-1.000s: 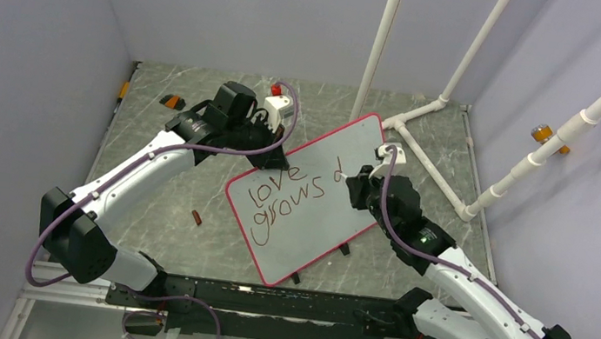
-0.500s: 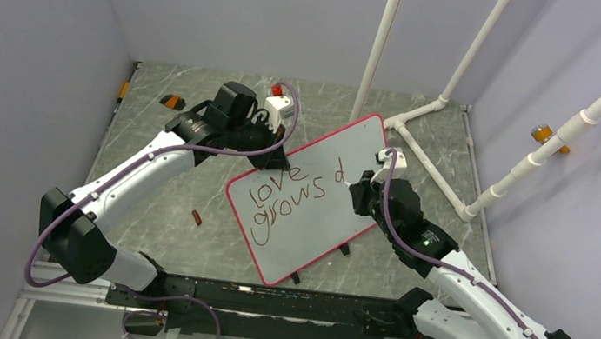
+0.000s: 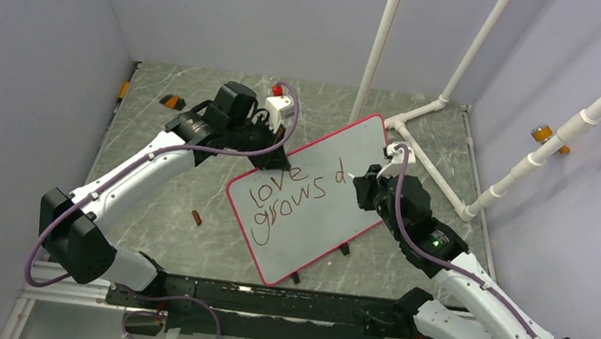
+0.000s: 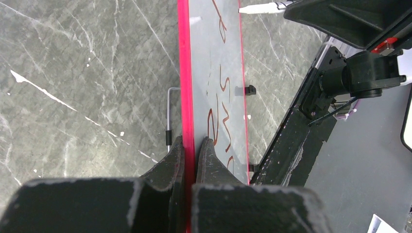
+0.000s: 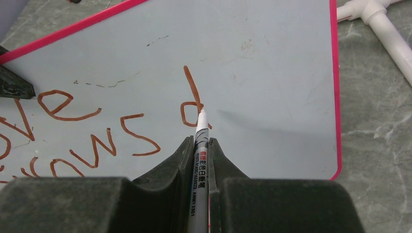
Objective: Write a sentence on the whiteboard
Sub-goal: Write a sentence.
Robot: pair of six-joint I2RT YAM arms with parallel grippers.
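The whiteboard (image 3: 320, 225), white with a pink-red frame, stands tilted in the middle of the table. The sentence (image 3: 285, 192) on it reads "love grows d" in dark red strokes. My left gripper (image 3: 277, 158) is shut on the board's upper left edge; the left wrist view shows both fingers (image 4: 190, 141) pinching the red frame (image 4: 183, 73). My right gripper (image 5: 201, 141) is shut on a grey marker (image 5: 200, 155). The marker's white tip is at the lower right of the "d" (image 5: 190, 99). I cannot tell whether the tip touches the whiteboard (image 5: 272, 63).
White pipes (image 3: 427, 116) run over the table behind and to the right of the board. A small red cap (image 3: 197, 217) lies left of it. An orange item (image 3: 172, 102) sits at the back. Black clips (image 3: 344, 248) hold the board's lower edge.
My right arm has shifted slightly to the right and turned at the wrist, carrying the marker tip along the "d". The left arm and the board have stayed still.
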